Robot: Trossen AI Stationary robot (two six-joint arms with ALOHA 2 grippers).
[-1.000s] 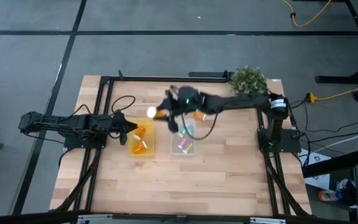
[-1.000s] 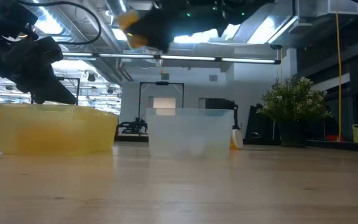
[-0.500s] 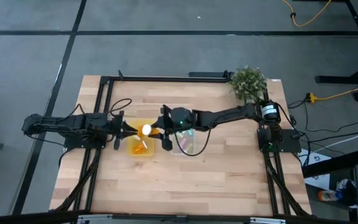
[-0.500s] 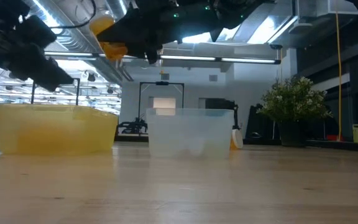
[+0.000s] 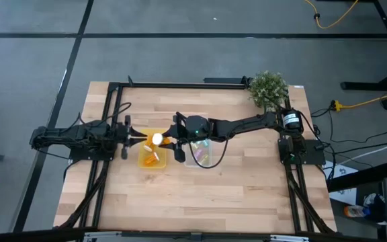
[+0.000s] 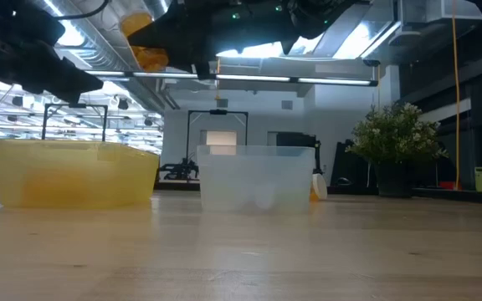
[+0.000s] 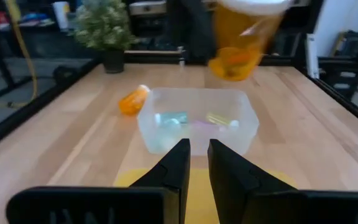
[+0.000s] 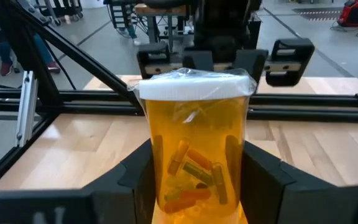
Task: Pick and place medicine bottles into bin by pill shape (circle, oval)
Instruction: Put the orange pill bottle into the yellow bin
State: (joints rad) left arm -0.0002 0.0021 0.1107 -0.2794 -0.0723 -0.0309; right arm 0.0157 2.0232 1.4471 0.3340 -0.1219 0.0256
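Beyond wooden table [image 5: 234, 188], potted plant [image 5: 268, 88]

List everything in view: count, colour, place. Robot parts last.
Held pill bottle: one, translucent orange, white cap, oblong pills inside; in the right gripper, above the yellow bin.
Yellow bin: one, translucent yellow, left of the clear bin; orange bottles inside, count unclear.
Clear bin: one, colourless, table centre; teal, pink-purple and yellow-green bottles inside, count unclear.
Loose bottle: one, orange, lying on the table behind the clear bin.
Potted plant: one, green, far right corner.
Table: one, light wood, black frame.
Right gripper: shut on the held pill bottle.
Left gripper: fingers nearly together, empty, at the yellow bin's left edge.
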